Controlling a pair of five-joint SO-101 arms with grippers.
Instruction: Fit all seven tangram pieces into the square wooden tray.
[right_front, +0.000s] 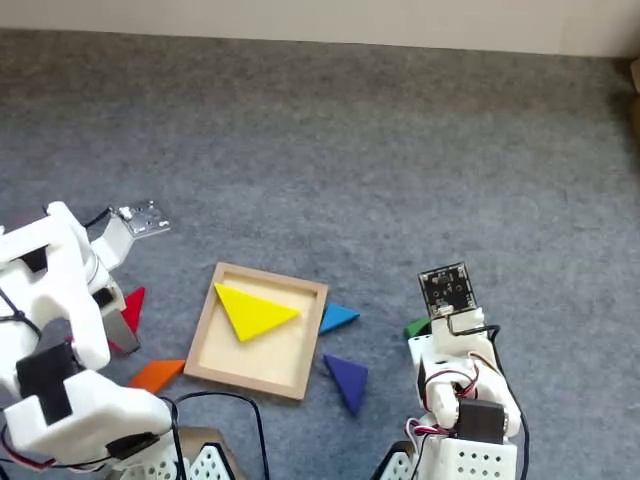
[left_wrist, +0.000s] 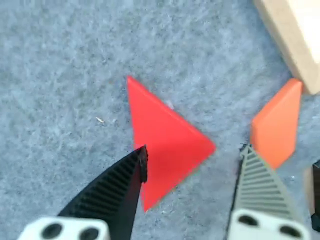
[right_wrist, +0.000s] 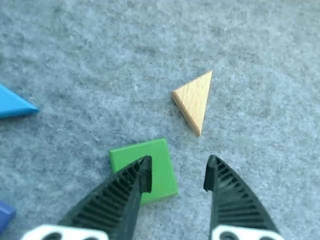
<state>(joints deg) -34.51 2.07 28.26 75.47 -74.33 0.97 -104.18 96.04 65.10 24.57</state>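
Observation:
The square wooden tray (right_front: 207, 338) holds a yellow triangle (right_front: 254, 312). Left of it lie a red triangle (right_front: 133, 300) and an orange parallelogram (right_front: 155, 374). My left gripper (left_wrist: 195, 156) hangs open just over the red triangle (left_wrist: 165, 135), its black finger above one edge, and the orange piece (left_wrist: 276, 127) lies beside the grey finger. On the tray's right are a light blue triangle (right_front: 338, 317), a dark blue triangle (right_front: 348, 380) and a green square (right_front: 417, 327). My right gripper (right_wrist: 178, 172) is open over the green square's (right_wrist: 145, 170) edge, with a plain wood triangle (right_wrist: 195, 100) just beyond.
Everything rests on grey carpet (right_front: 380, 150), which stretches wide beyond the tray. A tray corner (left_wrist: 290, 35) is near the orange piece. The light blue triangle's tip (right_wrist: 12, 105) and a dark blue corner (right_wrist: 5, 212) lie off to one side of the green square.

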